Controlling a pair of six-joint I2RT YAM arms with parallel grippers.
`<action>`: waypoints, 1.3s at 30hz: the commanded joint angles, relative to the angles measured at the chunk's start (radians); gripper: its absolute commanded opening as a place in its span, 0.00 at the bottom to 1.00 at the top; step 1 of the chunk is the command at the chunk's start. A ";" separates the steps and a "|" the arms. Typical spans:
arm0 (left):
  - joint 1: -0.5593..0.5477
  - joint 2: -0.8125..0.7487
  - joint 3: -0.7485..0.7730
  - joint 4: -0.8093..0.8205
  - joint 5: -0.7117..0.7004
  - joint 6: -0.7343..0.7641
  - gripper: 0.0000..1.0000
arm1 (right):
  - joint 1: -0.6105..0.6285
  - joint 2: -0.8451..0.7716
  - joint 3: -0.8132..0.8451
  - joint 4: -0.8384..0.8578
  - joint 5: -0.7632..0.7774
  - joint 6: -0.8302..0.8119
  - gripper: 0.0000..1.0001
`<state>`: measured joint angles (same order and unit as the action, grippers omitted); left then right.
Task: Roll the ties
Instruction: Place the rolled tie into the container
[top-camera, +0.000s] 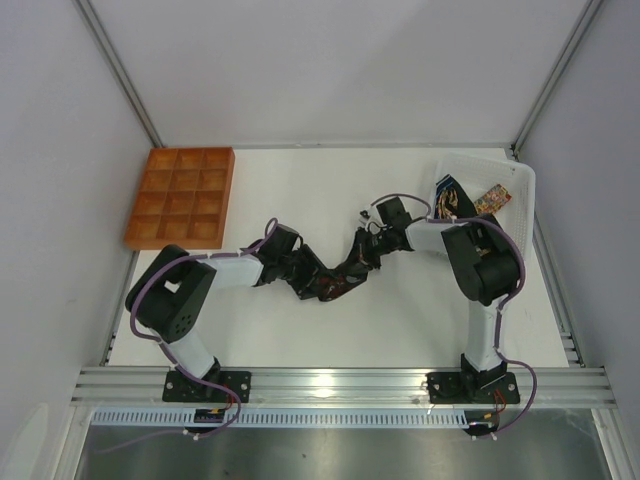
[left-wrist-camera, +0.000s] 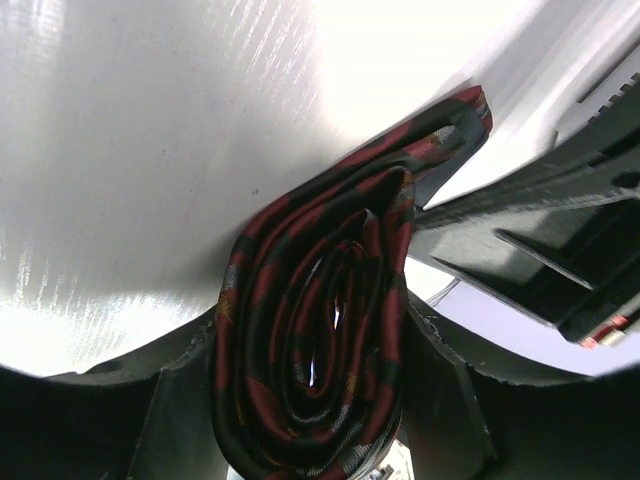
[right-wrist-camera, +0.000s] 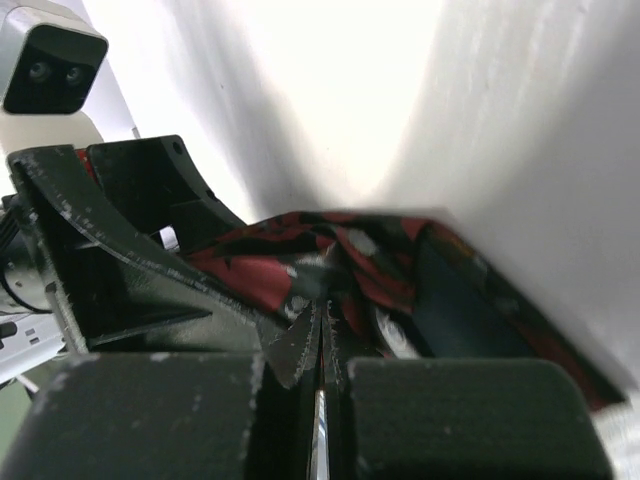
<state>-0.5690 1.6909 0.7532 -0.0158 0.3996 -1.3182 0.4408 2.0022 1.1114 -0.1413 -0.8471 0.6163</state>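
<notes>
A maroon-and-black patterned tie (top-camera: 336, 284) lies mid-table between my two grippers. My left gripper (top-camera: 305, 275) is closing on its rolled part. In the left wrist view the coil (left-wrist-camera: 320, 320) stands between my fingers (left-wrist-camera: 175, 400), with a loose tail running up to the right. My right gripper (top-camera: 362, 255) is shut, its fingertips (right-wrist-camera: 300, 340) pinching the tie's loose end (right-wrist-camera: 260, 270). The right gripper's black body also shows in the left wrist view (left-wrist-camera: 560, 230).
A white mesh basket (top-camera: 522, 182) at the back right holds more patterned ties (top-camera: 456, 198). An orange compartment tray (top-camera: 180, 197) sits at the back left. White walls close in the table on three sides.
</notes>
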 joint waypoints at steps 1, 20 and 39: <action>-0.009 0.010 -0.009 -0.056 -0.027 0.007 0.60 | -0.014 -0.088 0.010 -0.073 0.046 -0.038 0.01; -0.009 0.001 -0.012 -0.055 -0.041 0.030 0.34 | -0.005 -0.134 -0.084 -0.038 0.060 -0.023 0.00; 0.033 -0.131 0.083 -0.222 -0.104 0.263 0.01 | -0.034 -0.243 0.022 -0.267 0.175 -0.058 0.00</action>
<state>-0.5621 1.6386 0.7891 -0.1299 0.3569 -1.1461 0.4198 1.8454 1.0725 -0.3378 -0.7185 0.5789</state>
